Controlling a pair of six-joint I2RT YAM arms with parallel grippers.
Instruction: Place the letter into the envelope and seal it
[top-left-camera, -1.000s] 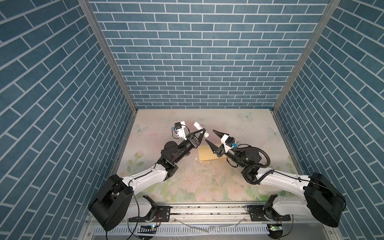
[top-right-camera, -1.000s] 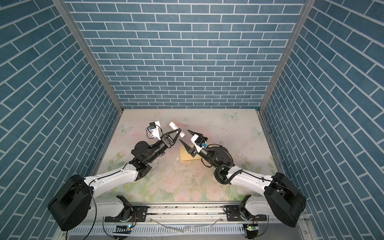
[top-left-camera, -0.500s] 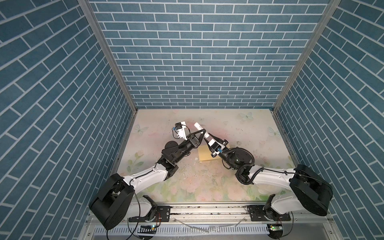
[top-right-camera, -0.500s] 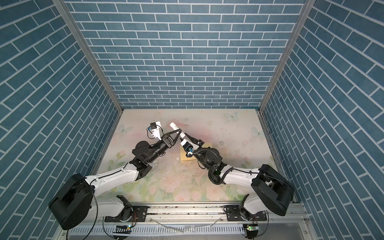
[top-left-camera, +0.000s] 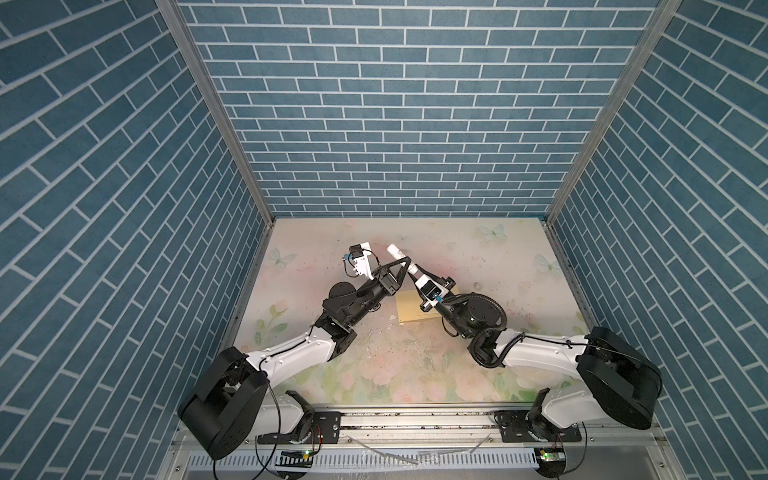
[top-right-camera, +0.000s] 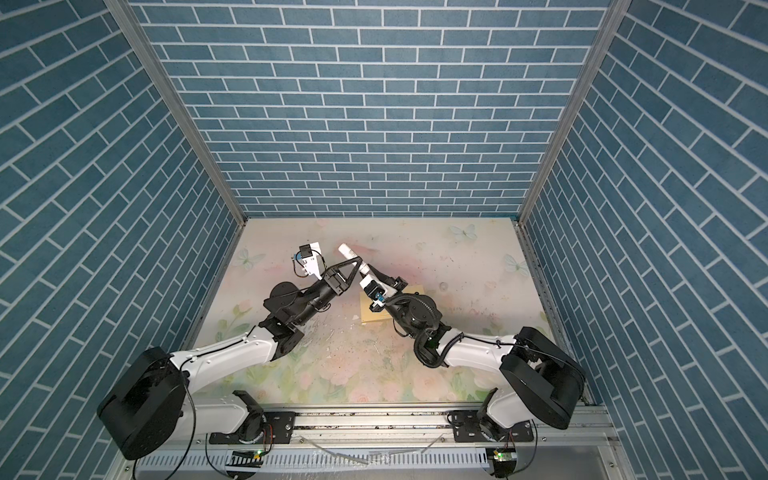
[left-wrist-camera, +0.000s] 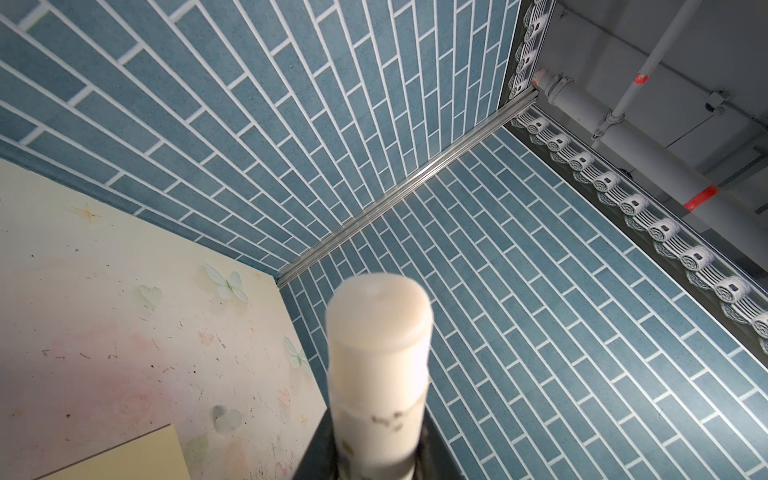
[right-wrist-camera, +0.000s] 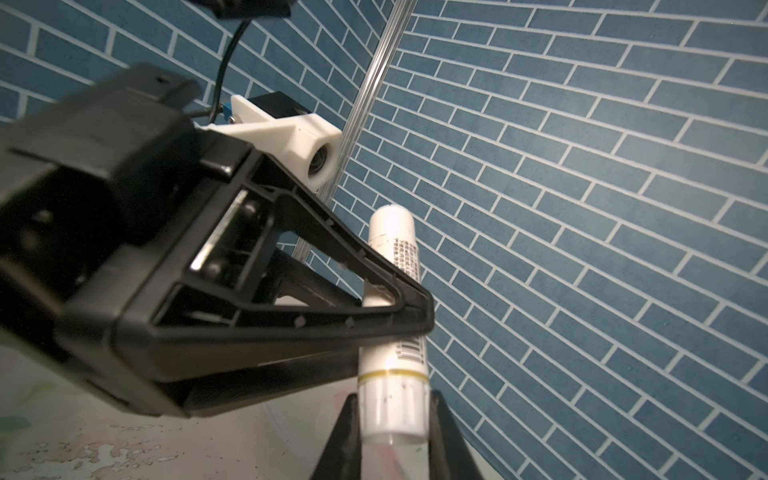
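Both top views: high above near edge, looking down across whole table (top-left-camera: 498, 257). Wrist cameras: close, tilted up toward brick walls (left-wrist-camera: 249, 124), sharing white tube (left-wrist-camera: 378, 353); right one faces left gripper (right-wrist-camera: 399, 332).

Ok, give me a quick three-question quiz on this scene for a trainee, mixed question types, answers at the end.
1. Multiple choice: what is the left gripper clamped on? A) a pen B) a white glue stick C) a cloth
2. True or false: the envelope is held up off the table.
3. Short answer: which gripper's fingers sit on either side of the glue stick's lower end?

Key:
1. B
2. False: the envelope lies flat on the table, with nothing gripping it.
3. The right gripper.
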